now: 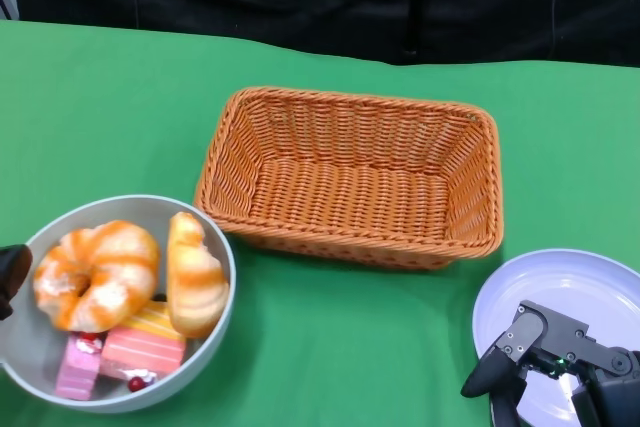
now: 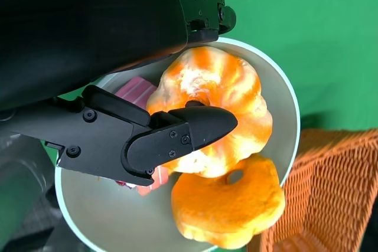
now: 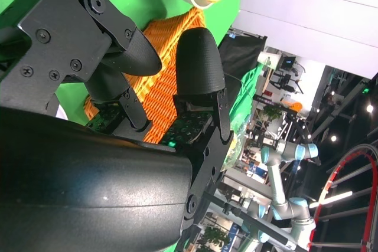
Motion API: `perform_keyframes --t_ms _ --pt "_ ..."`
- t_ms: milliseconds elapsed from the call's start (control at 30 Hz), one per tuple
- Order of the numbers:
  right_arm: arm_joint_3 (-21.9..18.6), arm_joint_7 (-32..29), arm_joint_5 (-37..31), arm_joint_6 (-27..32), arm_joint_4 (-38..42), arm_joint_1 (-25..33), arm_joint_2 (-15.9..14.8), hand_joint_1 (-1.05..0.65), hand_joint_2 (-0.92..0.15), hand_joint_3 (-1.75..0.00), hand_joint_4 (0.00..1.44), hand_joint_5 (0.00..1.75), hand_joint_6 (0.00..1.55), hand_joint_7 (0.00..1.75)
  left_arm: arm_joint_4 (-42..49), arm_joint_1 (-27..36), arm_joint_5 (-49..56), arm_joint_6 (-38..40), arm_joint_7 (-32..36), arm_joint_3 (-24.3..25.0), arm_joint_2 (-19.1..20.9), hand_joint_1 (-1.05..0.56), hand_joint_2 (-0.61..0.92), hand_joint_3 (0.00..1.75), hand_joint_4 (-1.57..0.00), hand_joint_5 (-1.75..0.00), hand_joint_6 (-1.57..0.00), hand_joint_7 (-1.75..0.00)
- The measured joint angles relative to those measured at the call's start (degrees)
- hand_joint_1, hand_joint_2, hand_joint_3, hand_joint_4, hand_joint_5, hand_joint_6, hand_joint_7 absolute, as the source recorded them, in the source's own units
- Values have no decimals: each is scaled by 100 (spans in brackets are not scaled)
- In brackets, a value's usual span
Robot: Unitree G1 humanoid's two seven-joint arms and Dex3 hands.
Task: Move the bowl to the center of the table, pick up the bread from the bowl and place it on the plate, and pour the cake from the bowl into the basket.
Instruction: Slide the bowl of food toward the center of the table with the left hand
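The grey bowl [image 1: 120, 203] stands at the table's front left, holding a ring-shaped orange and white bread [image 1: 95, 272], a longer bread [image 1: 193, 277] and pink cake pieces [image 1: 140, 347]. My left hand [image 1: 10, 277] shows only as a black tip beside the bowl's left rim. In the left wrist view its fingers [image 2: 177, 137] are apart in front of the bowl [image 2: 292, 122] and the ring bread [image 2: 236, 87], holding nothing. My right hand [image 1: 545, 357] hovers over the white plate [image 1: 560, 277] at the front right, its fingers nearly closed and empty.
An orange wicker basket [image 1: 350, 97] stands empty at the middle back, just behind and to the right of the bowl. Green cloth covers the table. The right wrist view shows the basket [image 3: 159, 69] beyond my right hand's fingers [image 3: 198, 63].
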Motion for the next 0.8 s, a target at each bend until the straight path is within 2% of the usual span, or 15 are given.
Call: perform_keyframes --t_ms 167,300,433,667,733,800 --pt "4 -1 0 0 0 -1 0 -4 -26 -157 93 175 84 135 -120 -51 -210 304 -191 -136 0 -64 92 79 0 0 0 0" --pt "2 -1 1 0 1 -14 0 -4 -26 -156 92 175 84 135 -360 -147 -374 949 -108 -133 -48 -63 92 80 0 0 0 0" --pt "3 -1 2 0 0 -24 0 -4 -26 -156 92 175 84 135 -657 -236 -614 1725 267 24 -343 -62 92 81 0 0 0 0" --pt "4 -3 -5 3 -8 -35 -1 -4 -25 -156 91 175 83 135 -1562 -233 -818 2568 1027 292 -891 -60 92 82 0 0 0 0" --pt "-1 -4 -29 1 -7 -52 -6 -5 -27 -151 90 173 81 130 -1775 -218 -873 2658 1094 307 -1004 -60 92 82 0 0 0 0" --pt "-3 4 -32 -17 -5 -105 -44 -5 -29 -142 81 159 74 118 -1962 -201 -893 2694 1143 304 -1090 -60 92 81 0 0 0 0"
